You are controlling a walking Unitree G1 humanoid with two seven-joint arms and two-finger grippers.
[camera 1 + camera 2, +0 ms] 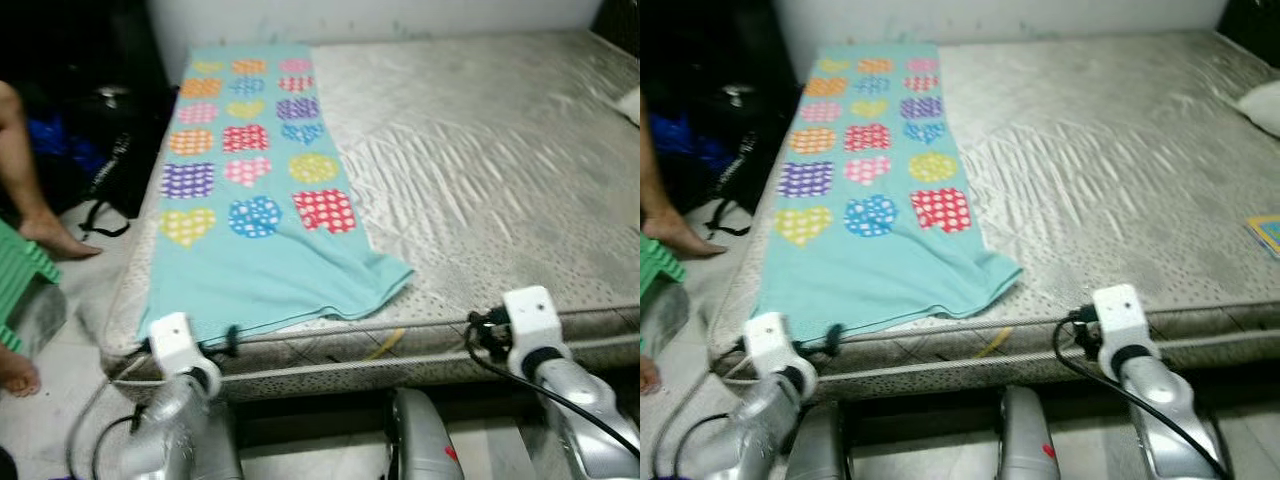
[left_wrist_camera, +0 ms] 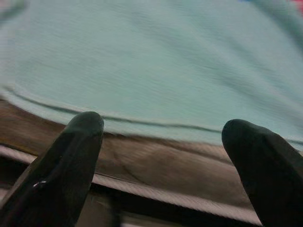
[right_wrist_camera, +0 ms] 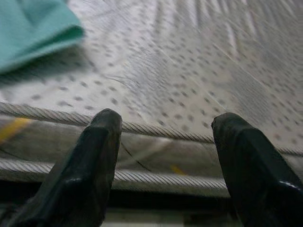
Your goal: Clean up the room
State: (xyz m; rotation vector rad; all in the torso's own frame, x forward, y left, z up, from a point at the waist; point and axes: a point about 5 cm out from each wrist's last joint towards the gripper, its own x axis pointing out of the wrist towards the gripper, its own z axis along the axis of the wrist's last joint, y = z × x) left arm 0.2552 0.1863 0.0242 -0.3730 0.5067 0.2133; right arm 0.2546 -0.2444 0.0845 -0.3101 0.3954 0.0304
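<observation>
Evidently little is done: the teal blanket (image 1: 262, 200) lies unfolded just ahead of the left gripper (image 2: 163, 137), fingers wide apart; the right gripper (image 3: 165, 142), also spread and empty, faces bare mattress (image 1: 500, 170).

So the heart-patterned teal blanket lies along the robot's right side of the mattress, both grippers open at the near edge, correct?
Not quite: the blanket lies along the robot's left side of the mattress, as the left eye view shows. The left gripper and right gripper are indeed open at the near edge.

Bare mattress (image 1: 480, 180) right of towel (image 1: 250, 250)
</observation>
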